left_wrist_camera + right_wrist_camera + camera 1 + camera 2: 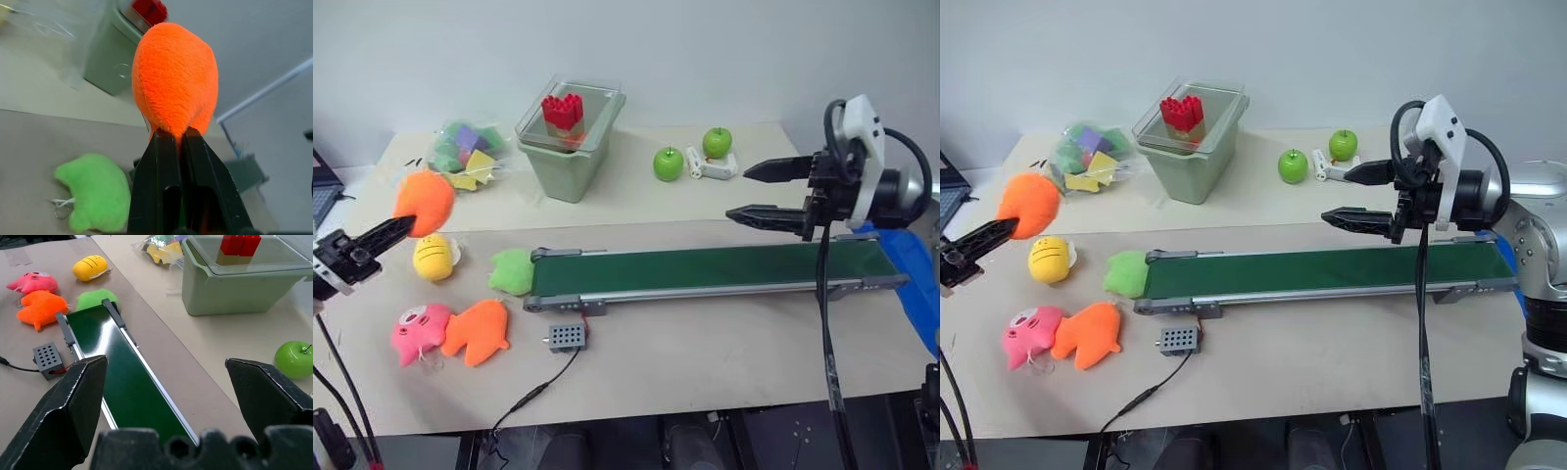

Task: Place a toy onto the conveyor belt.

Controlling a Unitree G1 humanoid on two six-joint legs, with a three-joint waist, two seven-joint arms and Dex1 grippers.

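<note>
Left gripper [399,226] clamping toy [424,201] aloft; right gripper [756,192] gaping; carrying toy rightward over conveyor belt [705,268] before releasing

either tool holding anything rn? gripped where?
Left tool is shut on the toy, pinching its narrow bottom end; the toy is lifted off the table. Right tool is open and empty above the belt.
</note>
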